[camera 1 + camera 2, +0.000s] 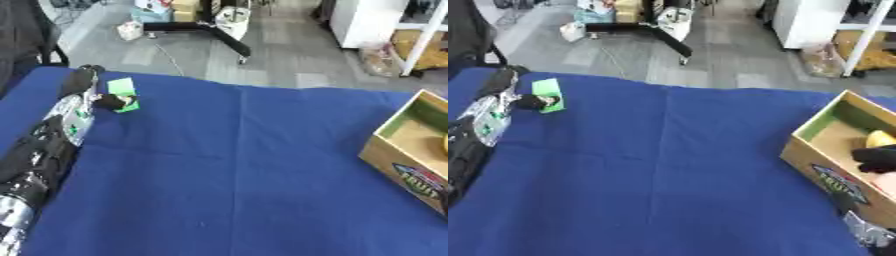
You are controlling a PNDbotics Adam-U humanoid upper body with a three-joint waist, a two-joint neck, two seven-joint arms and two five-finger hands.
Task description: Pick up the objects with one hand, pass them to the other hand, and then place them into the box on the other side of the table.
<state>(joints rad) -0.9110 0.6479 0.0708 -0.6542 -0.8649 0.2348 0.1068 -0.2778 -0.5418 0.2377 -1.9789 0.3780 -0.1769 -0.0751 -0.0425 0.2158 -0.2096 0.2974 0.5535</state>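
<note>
Nearest the camera, the robot's left arm (39,160) runs up the left edge of the blue surface (227,170), black with silver joints and some green showing near the wrist. Its left hand (98,97) reaches the far left corner of the surface, where dark fingers extend over a small green object (125,95), a flat bright-green piece lying on the cloth; the hand is wide open at its near edge, though whether the piece is lifted or lying flat cannot be told. At the right edge stands an open cardboard box (820,165) with a green inner wall, a tan floor and a coloured print on its front side, set askew to the surface edge. Inside it, the right eye view shows a yellow rounded thing (883,138) against the far side, and just in front of that the dark right hand (878,159) sits within the box opening; its fingers look bunched, but whether they grip anything cannot be made out. A silver and black part of the right arm (868,232) shows at the lower right corner. The green object and the box are well apart, on opposite sides of the surface, with bare blue cloth between them. Beyond the far edge lies a grey floor (280,55) with a black stand base (210,32) and white shelving (376,22).
</note>
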